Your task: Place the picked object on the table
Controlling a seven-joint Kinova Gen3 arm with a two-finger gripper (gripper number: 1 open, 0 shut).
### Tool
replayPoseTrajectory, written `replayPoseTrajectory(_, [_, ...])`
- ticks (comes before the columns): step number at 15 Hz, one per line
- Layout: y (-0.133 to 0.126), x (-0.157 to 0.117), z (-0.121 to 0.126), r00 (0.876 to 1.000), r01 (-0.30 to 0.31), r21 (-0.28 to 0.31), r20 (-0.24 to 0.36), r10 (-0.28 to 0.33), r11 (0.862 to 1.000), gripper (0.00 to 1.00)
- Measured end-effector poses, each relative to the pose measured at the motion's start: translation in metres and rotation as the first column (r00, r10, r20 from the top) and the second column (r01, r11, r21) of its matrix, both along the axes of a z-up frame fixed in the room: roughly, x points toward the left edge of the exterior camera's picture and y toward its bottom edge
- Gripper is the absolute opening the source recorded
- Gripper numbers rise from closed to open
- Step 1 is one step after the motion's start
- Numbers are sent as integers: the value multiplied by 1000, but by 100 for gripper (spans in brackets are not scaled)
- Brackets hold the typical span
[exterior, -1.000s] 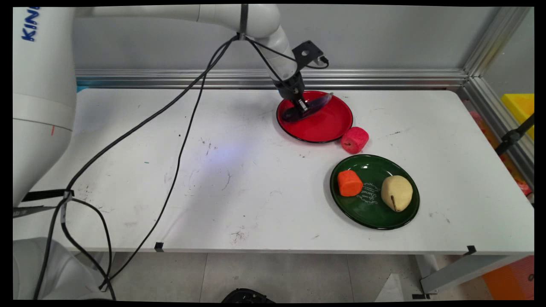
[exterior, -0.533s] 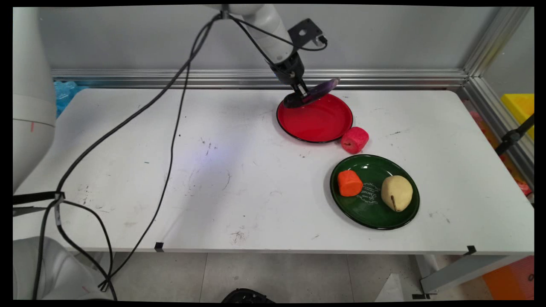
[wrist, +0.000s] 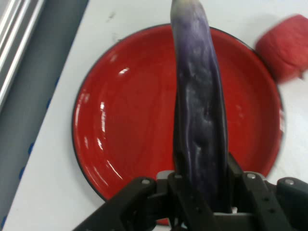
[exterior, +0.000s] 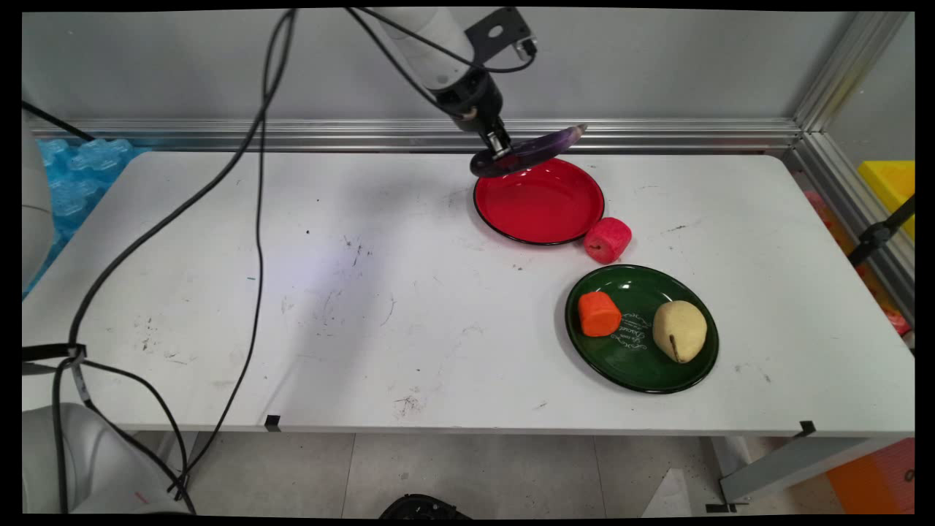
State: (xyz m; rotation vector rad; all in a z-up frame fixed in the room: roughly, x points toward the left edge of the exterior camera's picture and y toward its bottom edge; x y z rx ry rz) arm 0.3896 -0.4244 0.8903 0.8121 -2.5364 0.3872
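The gripper (exterior: 500, 150) clamped a purple eggplant (exterior: 529, 150) in the air above the red plate's (exterior: 540, 212) far rim, near the table's (exterior: 409, 292) back edge.

Round glossy red plate (exterior: 544, 208): your open table lies to its left. A pink cylinder (exterior: 607, 239) touches its near-right rim; a green plate (exterior: 694, 365) crowds beyond.

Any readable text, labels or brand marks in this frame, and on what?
Green plate: white script lettering at its centre, between the orange piece and the pear, too small to read.
Nothing legible on the red plate, eggplant, gripper or table.
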Motion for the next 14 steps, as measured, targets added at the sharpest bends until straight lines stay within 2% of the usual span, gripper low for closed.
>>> replayPoseTrajectory(3, [20,13,9,997,70,-3,14,-70,998,0])
replayPoseTrajectory(6, [41,25,13,989,143,2,31,-143,990,0])
replayPoseTrajectory(10, [70,35,10,965,255,20,49,-256,967,0])
replayPoseTrajectory(14, [89,36,-2,943,326,43,54,-328,944,0])
